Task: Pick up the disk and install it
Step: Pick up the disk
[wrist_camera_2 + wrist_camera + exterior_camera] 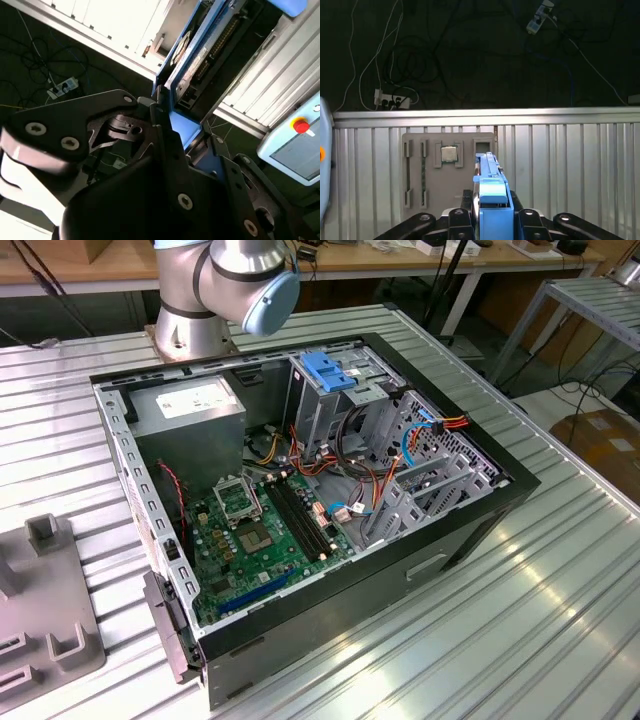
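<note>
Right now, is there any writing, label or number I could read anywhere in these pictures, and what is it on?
None can be read.
White label on the power supply box: print too small to read.
Label on the disk: blurred.
Markings on the green circuit board: too small to read.

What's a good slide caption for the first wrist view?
Gripper grips the disk edge-on, grey parts tray on the ribbed table beyond.
</note>
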### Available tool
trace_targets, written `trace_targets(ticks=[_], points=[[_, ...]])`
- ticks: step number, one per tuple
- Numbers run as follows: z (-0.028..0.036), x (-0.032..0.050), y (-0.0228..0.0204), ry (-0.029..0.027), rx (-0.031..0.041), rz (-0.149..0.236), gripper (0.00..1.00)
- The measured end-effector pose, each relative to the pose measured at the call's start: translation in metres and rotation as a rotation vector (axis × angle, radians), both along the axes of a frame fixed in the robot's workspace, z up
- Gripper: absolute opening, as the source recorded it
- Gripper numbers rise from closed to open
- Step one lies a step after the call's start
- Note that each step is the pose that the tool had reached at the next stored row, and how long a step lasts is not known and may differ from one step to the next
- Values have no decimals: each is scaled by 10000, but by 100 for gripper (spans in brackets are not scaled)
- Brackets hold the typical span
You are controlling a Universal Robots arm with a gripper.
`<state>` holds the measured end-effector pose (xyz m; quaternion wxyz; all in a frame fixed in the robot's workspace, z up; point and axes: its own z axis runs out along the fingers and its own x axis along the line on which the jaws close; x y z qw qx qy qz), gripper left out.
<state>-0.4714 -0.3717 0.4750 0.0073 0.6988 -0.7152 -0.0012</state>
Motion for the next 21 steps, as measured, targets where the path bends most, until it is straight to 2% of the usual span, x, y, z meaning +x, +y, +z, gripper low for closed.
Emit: trace_targets(ticks=[2, 3, 4, 12, 21], points=[[76, 0, 0, 7, 2, -1, 37], [150, 0, 0, 19, 3, 0, 37], [194, 0, 0, 27, 3, 0, 37], [394, 0, 0, 59, 5, -1, 37], [394, 0, 0, 58, 6, 0, 37]])
